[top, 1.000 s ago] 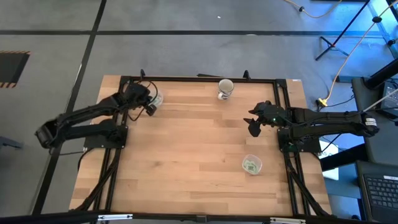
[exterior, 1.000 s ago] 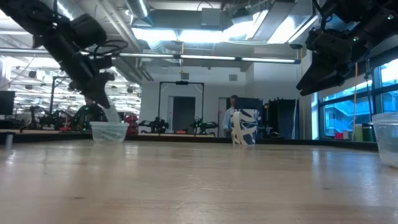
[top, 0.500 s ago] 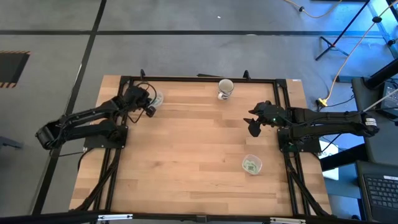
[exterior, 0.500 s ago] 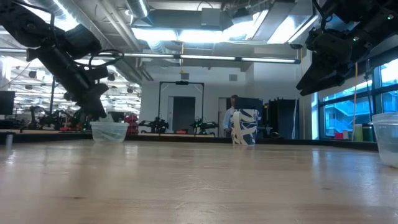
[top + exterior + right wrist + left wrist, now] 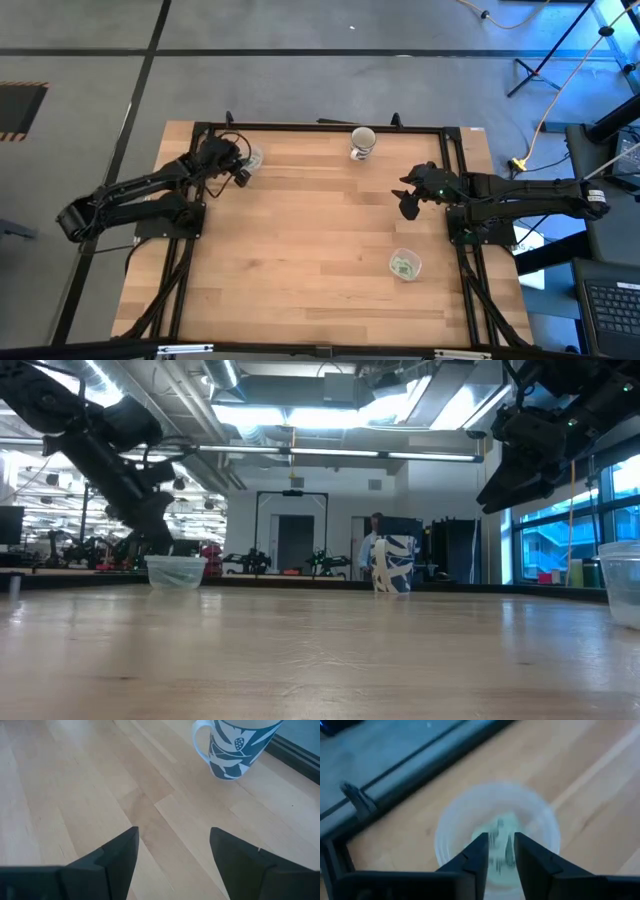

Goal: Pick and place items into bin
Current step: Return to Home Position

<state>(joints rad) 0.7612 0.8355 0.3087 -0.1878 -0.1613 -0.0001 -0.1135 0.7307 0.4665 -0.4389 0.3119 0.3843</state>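
Left hand drawn back above clear bin, fingers narrowly apart, empty; right hand partly open, empty.

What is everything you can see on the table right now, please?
Table: one, light wood, carrying everything.
Mug: one, white with blue leaves, far edge, middle.
Far-left tub: one, clear, far left corner.
Near-right tub: one, clear, near right.
Packets: count unclear, green and white, inside both tubs.
Left end effector: dark, slightly open, empty, raised by the far-left tub.
Right end effector: dark, partly open, empty, raised at the right side.
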